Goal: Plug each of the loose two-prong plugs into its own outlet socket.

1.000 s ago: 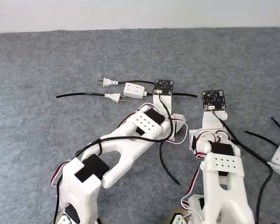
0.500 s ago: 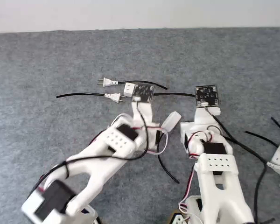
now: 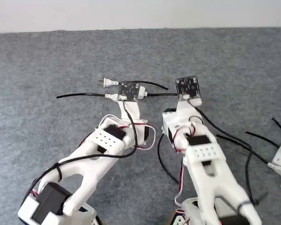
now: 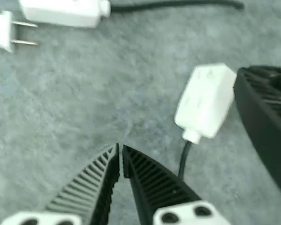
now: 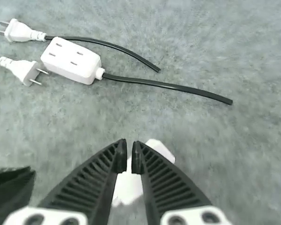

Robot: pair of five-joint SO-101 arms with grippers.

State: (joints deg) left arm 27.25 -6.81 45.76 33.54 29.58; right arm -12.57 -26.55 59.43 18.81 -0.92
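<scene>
**A:** Where are the two plugs?

**B:** Both lie loose on the grey counter [image 3: 47,56], right by the white outlet block [image 5: 71,61]. The first plug [image 5: 21,69] points its two prongs at one end of the outlet block and stops just short of it. The second plug [image 5: 18,30] lies just beyond the outlet block with its prongs turned away. Its black cable [image 5: 107,47] runs along the block's long side.

**A:** Is anything plugged into the outlet block?

**B:** No, its slots show bare. Its own lead [image 5: 168,86] leaves the end opposite the first plug.

**A:** And the left end effector?

**B:** The left end effector [image 4: 120,157] hangs over bare counter near the outlet block. Its fingers are drawn narrow, almost meeting, with nothing between them. From above, its wrist covers part of the outlet block.

**A:** The right one?

**B:** The right end effector [image 5: 127,157] is also narrow, with only a thin slit between the fingers and nothing gripped. It sits a little farther from the outlet block, past the block's lead. A single socket [image 4: 206,101], white and smaller than the outlet block, lies on the counter directly under its tips.

**A:** Are the tips touching it?

**B:** I cannot tell. The single socket's cord [image 4: 183,159] comes out of the end facing away from the outlet block.
</scene>
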